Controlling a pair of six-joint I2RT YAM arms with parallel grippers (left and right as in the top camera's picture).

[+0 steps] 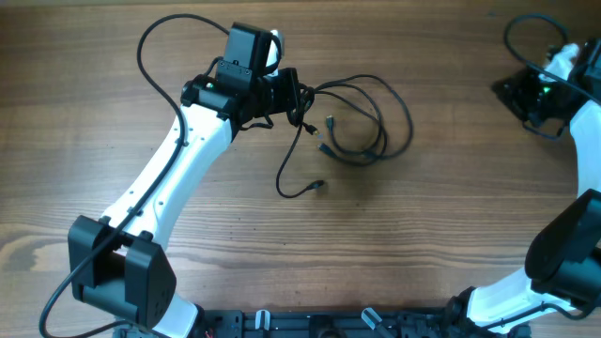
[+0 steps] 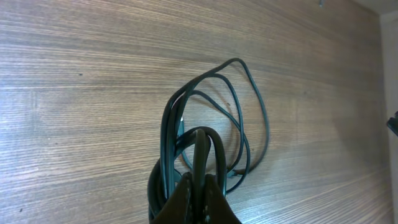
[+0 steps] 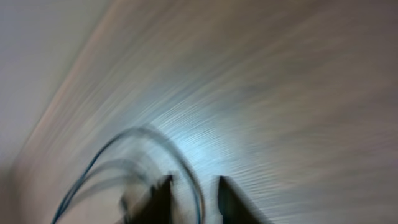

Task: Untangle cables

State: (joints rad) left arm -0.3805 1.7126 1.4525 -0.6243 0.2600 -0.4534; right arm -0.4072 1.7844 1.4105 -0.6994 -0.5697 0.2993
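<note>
Dark thin cable tangle (image 1: 362,122) on wooden worktop (image 1: 423,235) is pinched by left gripper (image 2: 200,179) jaws. Pull best kept slow, loops watched. Right gripper (image 3: 194,196) blurred; jaws seen slightly apart.

You're looking at thin dark cables (image 1: 379,131) looped into several overlapping ovals, right of the upper middle in the overhead view. Their left side is bunched together where the left gripper (image 1: 299,99) pinches them. From the wrist view, the strands (image 2: 168,124) fan up and away from that pinch into wide loops. One loose tail (image 1: 285,171) curves down and left of the tangle, ending in a small plug (image 1: 317,185)
</note>
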